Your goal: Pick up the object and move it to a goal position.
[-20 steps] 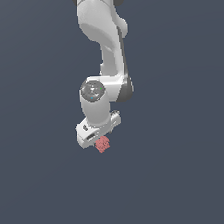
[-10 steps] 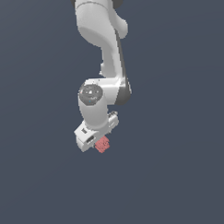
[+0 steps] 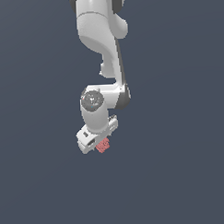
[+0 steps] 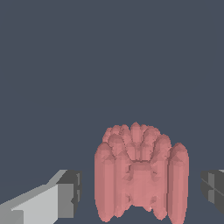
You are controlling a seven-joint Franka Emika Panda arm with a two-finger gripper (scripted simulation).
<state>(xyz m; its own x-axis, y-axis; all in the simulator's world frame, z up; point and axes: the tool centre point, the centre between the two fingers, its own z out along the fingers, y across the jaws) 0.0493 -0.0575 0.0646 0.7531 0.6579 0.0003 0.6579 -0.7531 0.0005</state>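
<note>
One arm, one claw (image 3: 100,145), one object (image 3: 103,144). Two fingers (image 4: 65,192) stand wide, one each side of the object, with visible gaps and no contact. The object sits between them, directly under the claw.

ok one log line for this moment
end effector: open, fingers either side of the object, gaps visible | pink bumpy object: not gripped | phase: pre-grasp
</note>
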